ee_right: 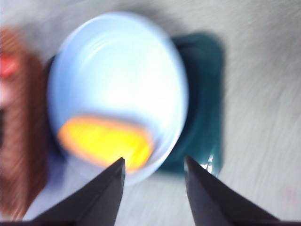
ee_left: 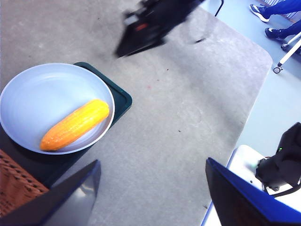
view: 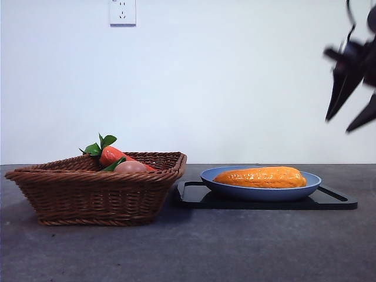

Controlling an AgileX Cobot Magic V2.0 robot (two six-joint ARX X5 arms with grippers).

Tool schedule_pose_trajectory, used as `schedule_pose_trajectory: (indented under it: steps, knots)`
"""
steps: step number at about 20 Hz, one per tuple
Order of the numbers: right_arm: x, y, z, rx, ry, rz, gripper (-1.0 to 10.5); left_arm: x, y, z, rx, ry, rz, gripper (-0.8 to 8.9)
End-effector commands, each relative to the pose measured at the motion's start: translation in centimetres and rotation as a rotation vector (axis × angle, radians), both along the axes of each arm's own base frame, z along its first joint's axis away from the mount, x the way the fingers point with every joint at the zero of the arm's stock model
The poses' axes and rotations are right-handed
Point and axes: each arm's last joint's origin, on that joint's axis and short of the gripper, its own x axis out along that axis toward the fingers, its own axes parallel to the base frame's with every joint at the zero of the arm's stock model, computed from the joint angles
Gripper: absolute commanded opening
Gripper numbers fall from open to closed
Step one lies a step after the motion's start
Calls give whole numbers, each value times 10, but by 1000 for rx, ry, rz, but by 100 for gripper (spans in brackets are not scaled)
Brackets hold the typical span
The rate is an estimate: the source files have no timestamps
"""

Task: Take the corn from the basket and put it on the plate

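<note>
The orange-yellow corn (view: 261, 177) (ee_left: 75, 124) (ee_right: 106, 148) lies lengthwise in the light blue plate (view: 264, 194) (ee_left: 42, 89) (ee_right: 122, 66), free of any gripper. The brown wicker basket (view: 88, 197) (ee_left: 14, 186) (ee_right: 23, 141) stands to the plate's left. My right gripper (view: 339, 125) (ee_right: 154, 162) hangs open and empty high above the plate's right side; its wrist view is blurred. It also shows as a dark blur (ee_left: 150, 23) in the left wrist view. My left gripper (ee_left: 153, 188) is open and empty, high over the table beside the plate.
A flat black tray (view: 329, 200) (ee_left: 120, 96) (ee_right: 202, 94) lies under the plate. In the basket sit a red-orange carrot with green leaves (view: 111, 155) and a tan egg-like piece (view: 130, 167). A wall socket (view: 122, 12) is behind.
</note>
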Motion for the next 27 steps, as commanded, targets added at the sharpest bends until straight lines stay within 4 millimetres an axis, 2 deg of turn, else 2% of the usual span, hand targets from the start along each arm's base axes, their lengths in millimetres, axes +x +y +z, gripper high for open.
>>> schedule_pose_trajectory:
  steps: [1,5,7,11,12,13,18,27]
  knots:
    - [-28,7,30,-40,-65,132,208,1,0,6,-7,-14,3,363]
    - [-86,28,74,-66,-161,252,197,4,6,2,26,15,22,348]
    - [-110,35,89,-68,-216,287,162,5,9,0,45,32,32,291]
    - [-153,48,94,-79,-276,414,-1,5,11,-2,66,52,38,82]
    - [-160,50,92,-77,-278,432,1,5,11,-2,68,52,40,24]
    - [-166,51,89,-75,-277,445,1,5,11,-2,69,49,38,5]
    - [-178,51,73,-66,-242,456,1,5,11,-2,70,47,36,7]
    - [-177,51,74,-60,-252,451,1,6,11,-1,64,43,37,7]
